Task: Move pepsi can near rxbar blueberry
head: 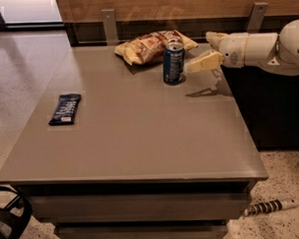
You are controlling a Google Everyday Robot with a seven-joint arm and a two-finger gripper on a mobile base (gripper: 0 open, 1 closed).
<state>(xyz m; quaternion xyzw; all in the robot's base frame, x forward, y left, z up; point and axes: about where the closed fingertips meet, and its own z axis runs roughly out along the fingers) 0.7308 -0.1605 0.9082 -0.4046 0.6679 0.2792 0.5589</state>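
The pepsi can, blue with a silver top, stands upright at the back of the table, just in front of the chip bag. The rxbar blueberry, a flat dark navy bar, lies near the table's left edge, far from the can. My gripper reaches in from the right at can height. It is open and empty, and its lower finger is just to the right of the can without touching it.
A yellow-brown chip bag lies at the table's back edge behind the can. The grey table has drawers below. A wooden wall panel with metal brackets stands behind. A power strip lies on the floor at the right.
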